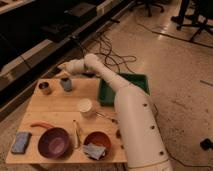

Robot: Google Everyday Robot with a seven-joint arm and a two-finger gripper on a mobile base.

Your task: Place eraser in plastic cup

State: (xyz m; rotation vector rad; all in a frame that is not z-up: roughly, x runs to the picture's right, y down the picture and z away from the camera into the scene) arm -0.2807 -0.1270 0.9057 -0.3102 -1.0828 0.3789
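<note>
The plastic cup [66, 83], a small grey-blue tumbler, stands upright at the back left of the wooden table [60, 112]. My gripper [63, 74] is at the end of the white arm [107, 77], just above and behind the cup's rim. The eraser does not show anywhere in this view; what lies between the fingers is hidden.
A shiny metal tin [45, 88] stands left of the cup. A white cup [85, 106] sits mid-table and a green tray [125, 86] at the back right. At the front are a purple bowl [53, 142], an orange bowl [97, 143] with a grey cloth, and a blue-grey pad [21, 141].
</note>
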